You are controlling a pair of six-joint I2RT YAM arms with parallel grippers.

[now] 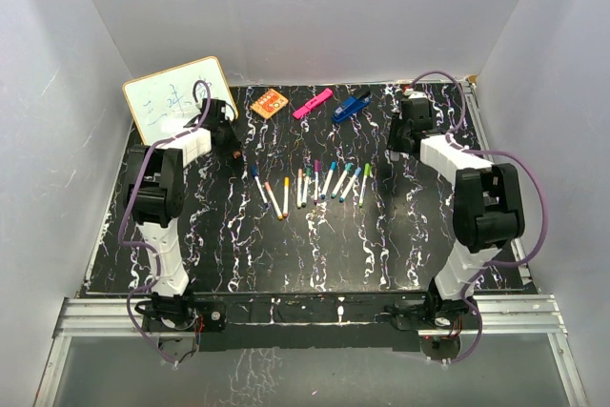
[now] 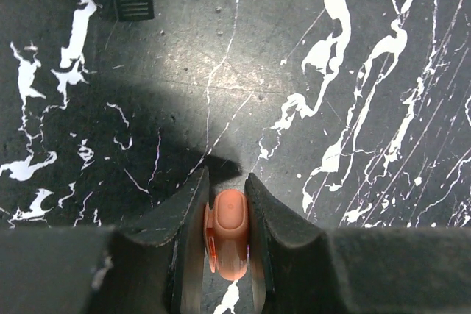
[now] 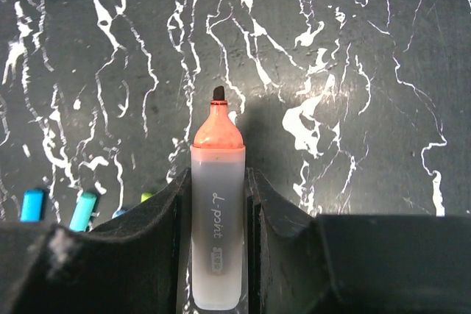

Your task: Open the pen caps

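The left gripper [image 2: 227, 184] is closed around an orange cap [image 2: 229, 234], which sits pinched between the two dark fingers with its rounded closed end pointing out past the tips, just above the black, white-veined bench [image 1: 191, 254]. This gripper hangs near the far left corner, close in front of a whiteboard [image 1: 172, 97] that leans there. The right gripper [image 3: 217, 174] is clamped on a marker [image 3: 218, 233] with a frosted white barrel. Its orange nose and dark tip are bare and stick out beyond the fingers, so this pen and its cap are apart, one in each gripper. The right gripper is toward the far right corner. Between the two arms, around the middle of the bench, a row of thin white pens [image 1: 310, 186] lies side by side, fanned a little. Most show their coloured caps [image 3: 83, 209] on the ends nearer the far edge: blue, orange, pink, purple, teal and green. Along the far edge lie an orange card [image 1: 270, 102], a pink highlighter [image 1: 313, 103] and a blue stapler [image 1: 351, 107], well apart from the row.
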